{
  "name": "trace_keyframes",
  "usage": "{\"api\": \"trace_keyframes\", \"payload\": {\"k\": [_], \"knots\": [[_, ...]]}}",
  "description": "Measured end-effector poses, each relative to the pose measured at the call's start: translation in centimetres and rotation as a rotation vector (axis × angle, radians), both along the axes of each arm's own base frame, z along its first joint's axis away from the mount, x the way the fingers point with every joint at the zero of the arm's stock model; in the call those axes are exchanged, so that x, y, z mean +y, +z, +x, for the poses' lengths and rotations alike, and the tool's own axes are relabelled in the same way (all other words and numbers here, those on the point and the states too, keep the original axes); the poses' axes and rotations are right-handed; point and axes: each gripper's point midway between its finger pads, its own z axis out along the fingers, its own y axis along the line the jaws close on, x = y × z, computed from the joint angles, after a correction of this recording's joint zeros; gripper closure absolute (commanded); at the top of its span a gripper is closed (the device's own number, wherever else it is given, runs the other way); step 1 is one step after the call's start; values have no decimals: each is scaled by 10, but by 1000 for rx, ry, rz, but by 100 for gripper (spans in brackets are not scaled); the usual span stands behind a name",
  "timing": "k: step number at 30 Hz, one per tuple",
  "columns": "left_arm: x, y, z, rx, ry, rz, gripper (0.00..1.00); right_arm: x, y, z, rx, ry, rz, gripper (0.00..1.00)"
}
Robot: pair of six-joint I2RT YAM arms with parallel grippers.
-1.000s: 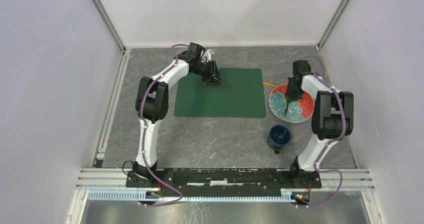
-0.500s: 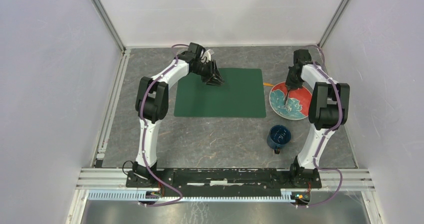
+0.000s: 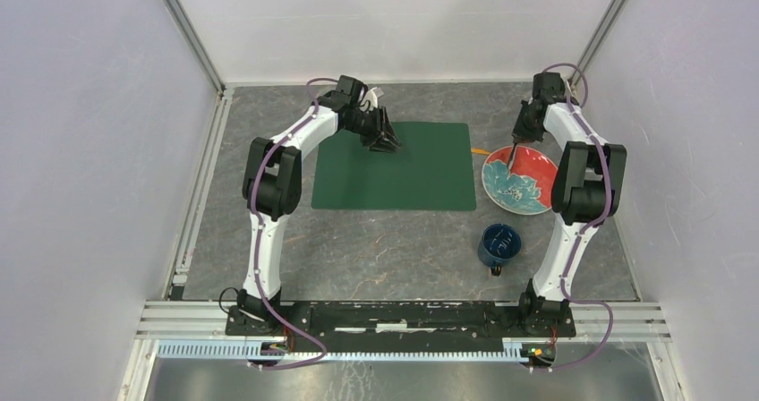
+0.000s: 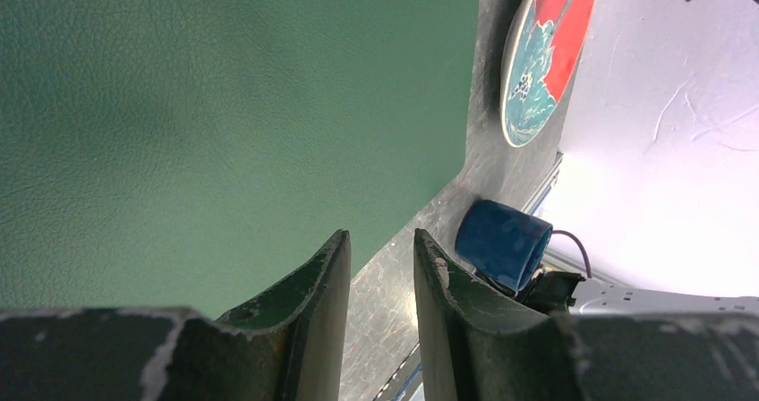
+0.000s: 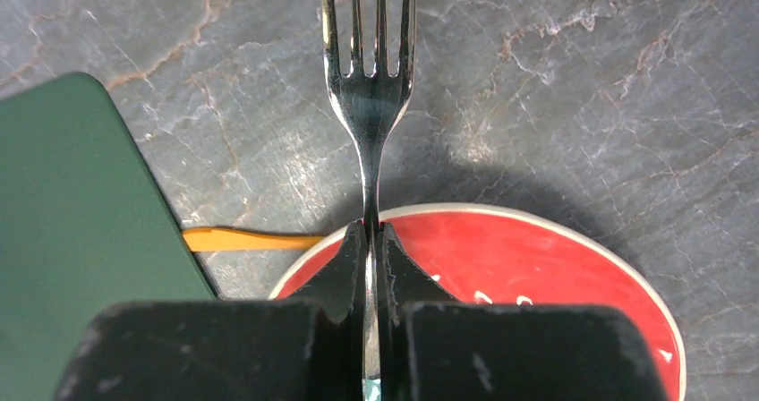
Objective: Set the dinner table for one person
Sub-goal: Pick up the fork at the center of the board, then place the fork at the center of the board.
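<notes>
- Left gripper [image 4: 380, 244]: jaws partly apart with nothing between them, over the dark green rectangular placemat [image 4: 179, 106].
- Right gripper [image 5: 370, 240]: fingers clamped tight on the handle of a silver metal fork [image 5: 369, 106], above the far rim of the round red-and-teal plate [image 5: 537, 276].
- Dinner table [image 3: 403, 249]: large dark grey stone-look tabletop with pale and reddish veins, carrying a dark blue mug [image 3: 498, 244], then plate and placemat farther back.
- An orange strip [image 5: 242, 238] runs under the plate's rim; I cannot tell what it is.

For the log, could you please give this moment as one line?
right gripper: shut on fork | left gripper: open over placemat
</notes>
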Motion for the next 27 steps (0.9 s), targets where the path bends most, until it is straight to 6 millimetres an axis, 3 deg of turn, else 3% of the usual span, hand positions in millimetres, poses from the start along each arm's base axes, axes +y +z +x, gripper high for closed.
{"api": "trace_keyframes", "payload": {"k": [20, 27], "knots": [[1, -5, -3, 11, 1, 7, 61, 3, 7, 58, -213, -178, 269, 100], [5, -18, -11, 49, 2, 23, 61, -4, 14, 72, -284, -256, 281, 100]]}}
